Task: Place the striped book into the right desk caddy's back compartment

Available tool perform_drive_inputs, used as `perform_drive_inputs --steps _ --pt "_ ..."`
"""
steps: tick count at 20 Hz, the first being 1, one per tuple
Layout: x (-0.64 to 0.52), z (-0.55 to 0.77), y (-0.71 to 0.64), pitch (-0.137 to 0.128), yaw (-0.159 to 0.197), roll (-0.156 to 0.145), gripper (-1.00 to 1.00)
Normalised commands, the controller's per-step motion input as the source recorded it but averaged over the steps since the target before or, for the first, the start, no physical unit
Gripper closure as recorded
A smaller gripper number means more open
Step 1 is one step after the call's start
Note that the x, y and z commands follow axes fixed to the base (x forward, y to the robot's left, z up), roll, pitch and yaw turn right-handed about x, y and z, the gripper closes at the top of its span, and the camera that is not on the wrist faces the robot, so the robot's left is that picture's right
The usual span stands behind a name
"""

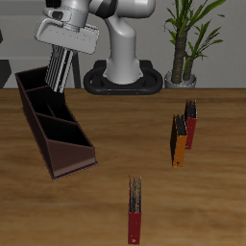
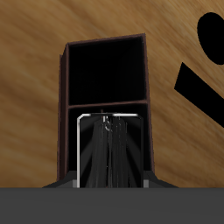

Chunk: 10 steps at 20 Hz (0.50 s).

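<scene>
gripper [image 1: 60, 60] clamped on the striped book [image 1: 59, 69], holding it upright, lower end hanging just over the far end of the right desk caddy [image 1: 56, 130]. in the wrist view, book [image 2: 108, 156] pinched between the two fingers, with the dark open back compartment [image 2: 107, 72] right beyond it.

judging from this: book above the back compartment [image 1: 36, 86] but not yet down inside. best kept vertical and lined up with the section's plain upright walls, then lowered straight and slowly so the bottom edge clears the rim and the slanted divider. no letting go until the book sits on the caddy floor, or it may tip out, being long and thin. worth watching for the corner catching on the wall.

wooden table [image 1: 192, 202] underneath. well apart from the caddy, an orange book [image 1: 178, 140] standing beside a red book [image 1: 190, 125], and another red book [image 1: 135, 209] near the table's front edge. potted plant [image 1: 185, 43] at the back, next to the robot base [image 1: 125, 75].
</scene>
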Motion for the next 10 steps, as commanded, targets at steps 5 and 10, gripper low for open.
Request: perform_drive_inputs --steps 5,10 --pt "0.01 -0.01 -0.07 0.000 -0.007 -0.006 1.00" --pt "0.08 -0.10 -0.09 0.021 -0.007 -0.008 1.00"
